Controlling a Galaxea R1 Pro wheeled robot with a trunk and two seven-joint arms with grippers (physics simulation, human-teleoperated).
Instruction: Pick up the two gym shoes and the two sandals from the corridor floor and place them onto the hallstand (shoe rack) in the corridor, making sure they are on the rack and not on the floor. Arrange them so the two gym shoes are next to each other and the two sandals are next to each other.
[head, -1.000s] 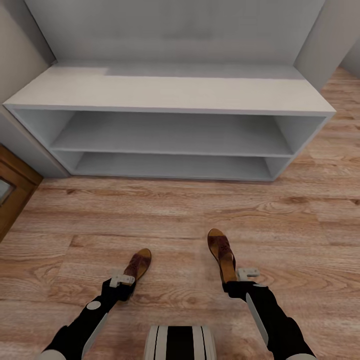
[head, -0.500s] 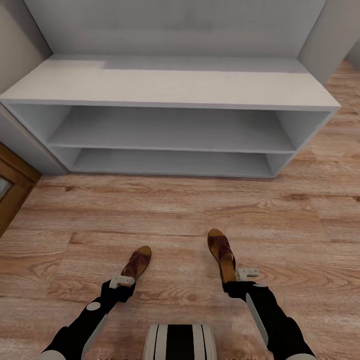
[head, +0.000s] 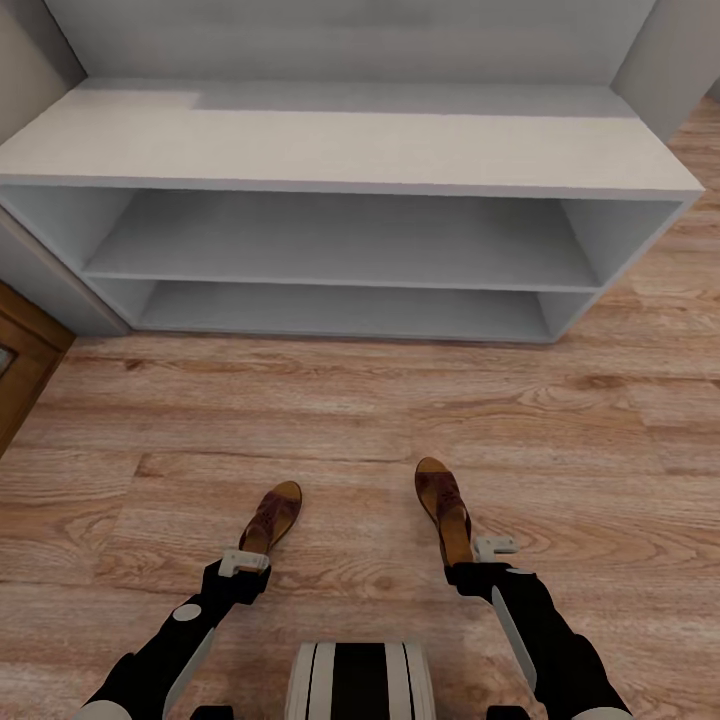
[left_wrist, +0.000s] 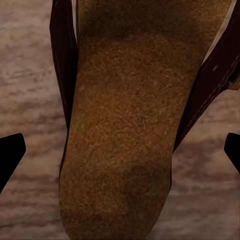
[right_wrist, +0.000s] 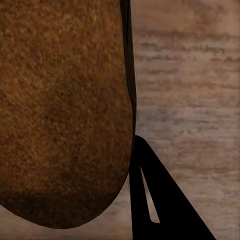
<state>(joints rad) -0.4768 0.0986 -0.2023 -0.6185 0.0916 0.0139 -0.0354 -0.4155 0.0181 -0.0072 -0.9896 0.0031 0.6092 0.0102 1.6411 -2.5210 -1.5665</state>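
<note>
One brown sandal hangs just above the corridor floor in my right hand, and the other lies on the floor under my left. My left gripper is open over the heel of the left sandal, whose toe points toward the hallstand. The right sandal is held at its heel by my right gripper. In the left wrist view the tan insole of that sandal lies between the black fingertips. In the right wrist view one finger sits against the edge of the other sandal. The gym shoes are out of view.
The hallstand's bench top and both open shelf levels are bare. A brown wooden door stands at the left beside a grey wall panel. My base shows at the bottom edge.
The whole view has shifted: the camera has come closer to the hallstand, which now looks larger. The right sandal has kept its place in the gripper.
</note>
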